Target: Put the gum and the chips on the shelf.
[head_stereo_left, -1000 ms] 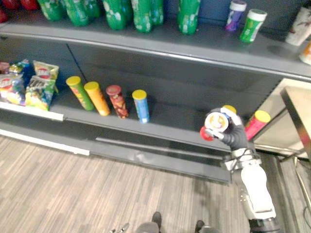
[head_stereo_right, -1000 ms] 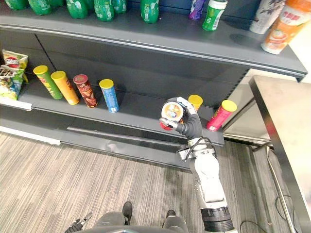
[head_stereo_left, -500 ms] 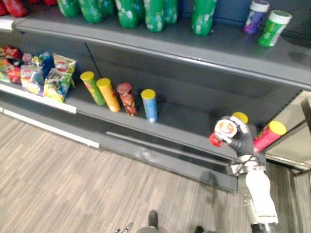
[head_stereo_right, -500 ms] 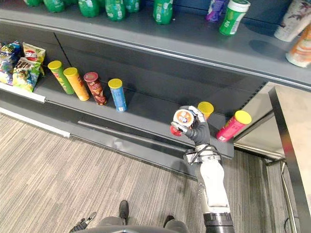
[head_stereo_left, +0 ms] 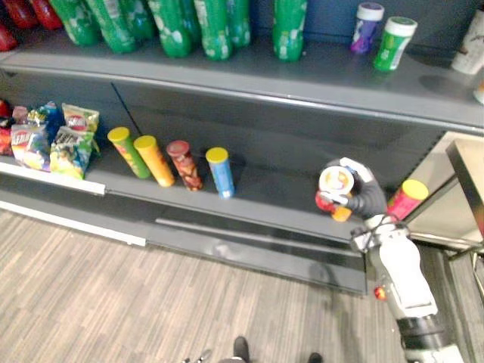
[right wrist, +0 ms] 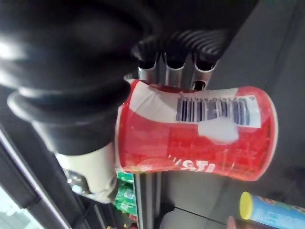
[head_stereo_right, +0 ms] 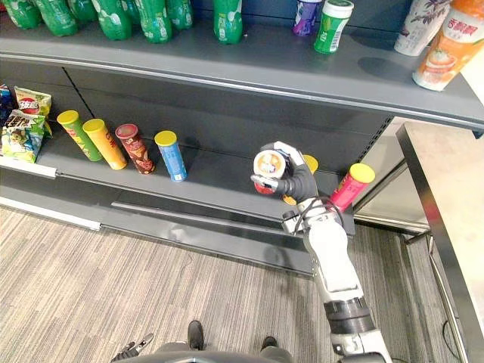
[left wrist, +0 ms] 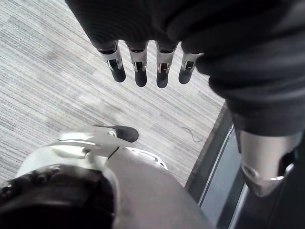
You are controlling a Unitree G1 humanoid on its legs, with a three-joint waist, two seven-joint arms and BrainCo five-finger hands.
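My right hand (head_stereo_right: 297, 184) is wrapped round the gum bottle (head_stereo_right: 269, 164), centre right, over the lower shelf (head_stereo_right: 219, 185). It may knock the yellow-lidded can (head_stereo_right: 308, 162) just behind, or topple if released tilted. Left hand (left wrist: 143, 67) hangs slack.

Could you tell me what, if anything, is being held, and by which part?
The right hand grips a red gum bottle with its fingers curled round the bottle's side; the left hand, fingers relaxed, holds nothing.

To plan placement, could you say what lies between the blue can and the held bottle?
Only bare shelf from blue can to red bottle, in both eye views.
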